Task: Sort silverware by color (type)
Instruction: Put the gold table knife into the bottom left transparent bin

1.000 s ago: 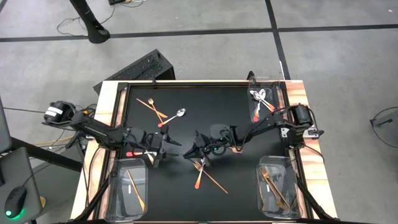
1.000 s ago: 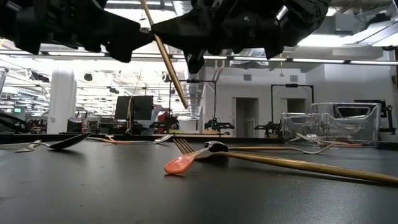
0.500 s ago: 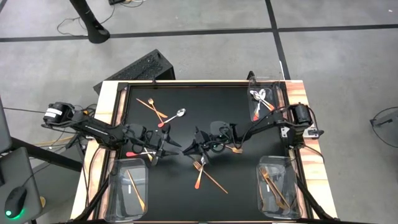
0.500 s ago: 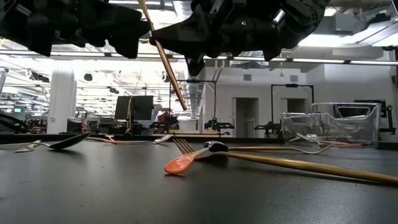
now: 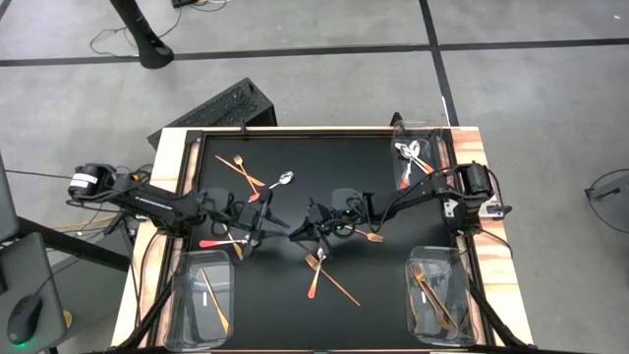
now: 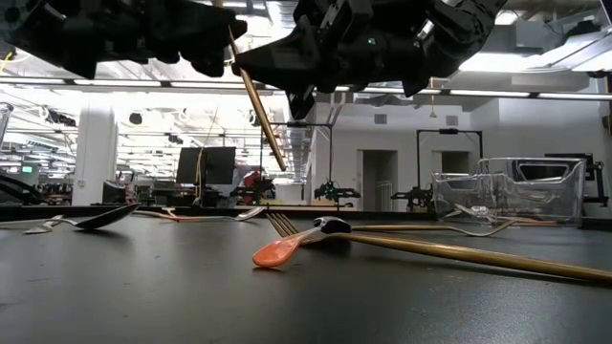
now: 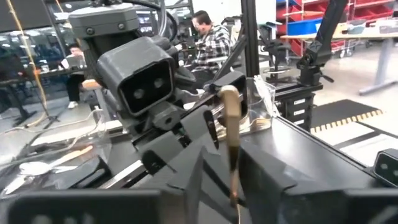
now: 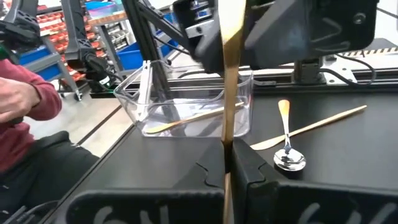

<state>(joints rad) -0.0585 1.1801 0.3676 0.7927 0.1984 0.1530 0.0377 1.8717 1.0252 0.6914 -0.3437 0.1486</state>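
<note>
Both arms reach inward, meeting mid-tabletop [image 5: 295,167] — right end effector [image 5: 298,236] clamps a gold stick [image 6: 256,100] aloft; left end effector [image 5: 280,225] at its 9 o'clock, jaws half-closed around it.

Both arms are made of dark, angular links, and black cables are routed along them. A grey camera block with two round lenses is seen on the right arm [image 7: 144,79]. Dark housings are mounted at the base of the left arm [image 5: 86,180] and of the right.
</note>
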